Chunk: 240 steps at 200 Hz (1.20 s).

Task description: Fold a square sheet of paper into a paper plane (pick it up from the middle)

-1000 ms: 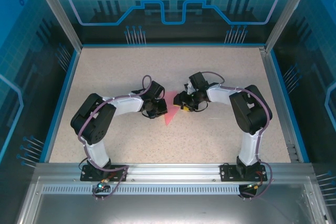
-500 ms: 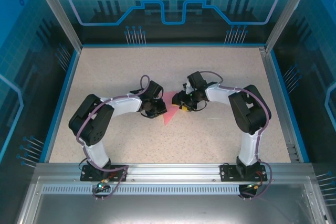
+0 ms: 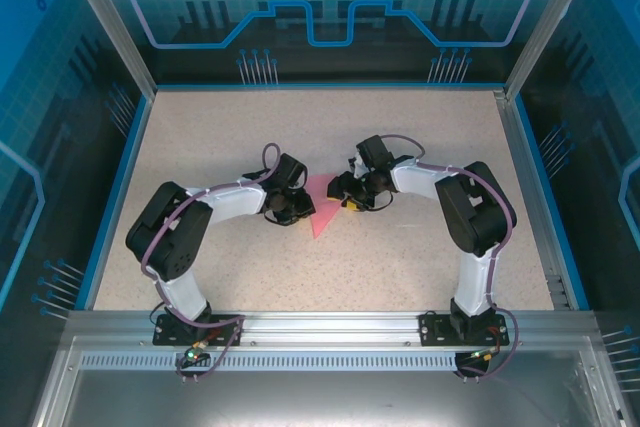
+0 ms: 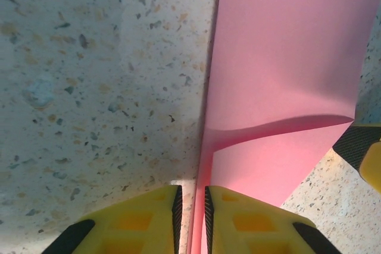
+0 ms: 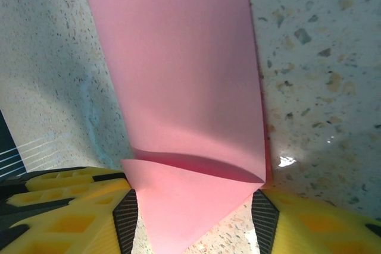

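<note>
The pink square sheet of paper (image 3: 320, 199) lies mid-table, folded into a wedge whose point faces the near edge. My left gripper (image 3: 297, 211) is at its left edge. In the left wrist view the sheet (image 4: 280, 75) lifts along that edge into my left gripper (image 4: 191, 190). Its jaws stand a narrow gap apart, with the paper against the right pad and table showing beside the left pad. My right gripper (image 3: 347, 199) is at the sheet's right side. In the right wrist view it (image 5: 192, 199) is open wide, straddling the folded flap of the sheet (image 5: 184, 75).
Around the sheet there is bare speckled tabletop (image 3: 400, 127). A blue rim (image 3: 135, 167) and metal frame posts bound the table. Both arms bend in towards the middle from their bases at the near rail.
The left arm's elbow has swung leftwards and its gripper has edged slightly left. A little more pink shows between the two grippers. The right arm has barely moved.
</note>
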Each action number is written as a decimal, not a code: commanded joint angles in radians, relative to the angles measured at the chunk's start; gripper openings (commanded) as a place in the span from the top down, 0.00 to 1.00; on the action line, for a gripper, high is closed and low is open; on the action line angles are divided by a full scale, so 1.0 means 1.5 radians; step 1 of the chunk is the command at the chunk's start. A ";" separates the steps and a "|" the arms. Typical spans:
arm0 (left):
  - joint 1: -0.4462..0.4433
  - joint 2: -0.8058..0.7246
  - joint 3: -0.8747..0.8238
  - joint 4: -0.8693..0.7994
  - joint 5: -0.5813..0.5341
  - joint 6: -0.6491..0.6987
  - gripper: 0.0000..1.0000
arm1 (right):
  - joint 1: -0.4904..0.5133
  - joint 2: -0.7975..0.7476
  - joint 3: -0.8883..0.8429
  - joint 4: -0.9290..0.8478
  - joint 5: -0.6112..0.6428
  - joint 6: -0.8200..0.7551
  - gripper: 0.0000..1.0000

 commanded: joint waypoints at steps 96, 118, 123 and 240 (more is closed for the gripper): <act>0.015 -0.041 -0.019 -0.021 -0.010 -0.001 0.75 | 0.023 0.004 0.006 0.032 -0.049 -0.006 0.49; 0.023 -0.053 -0.022 -0.032 -0.015 -0.001 0.74 | 0.026 0.006 -0.002 0.063 -0.084 -0.014 0.56; 0.026 -0.056 -0.023 -0.037 -0.018 0.000 0.73 | 0.026 0.007 -0.003 0.068 -0.088 -0.018 0.57; 0.101 -0.218 -0.058 -0.112 -0.046 0.051 0.28 | 0.034 -0.154 -0.028 0.012 0.080 -0.029 0.94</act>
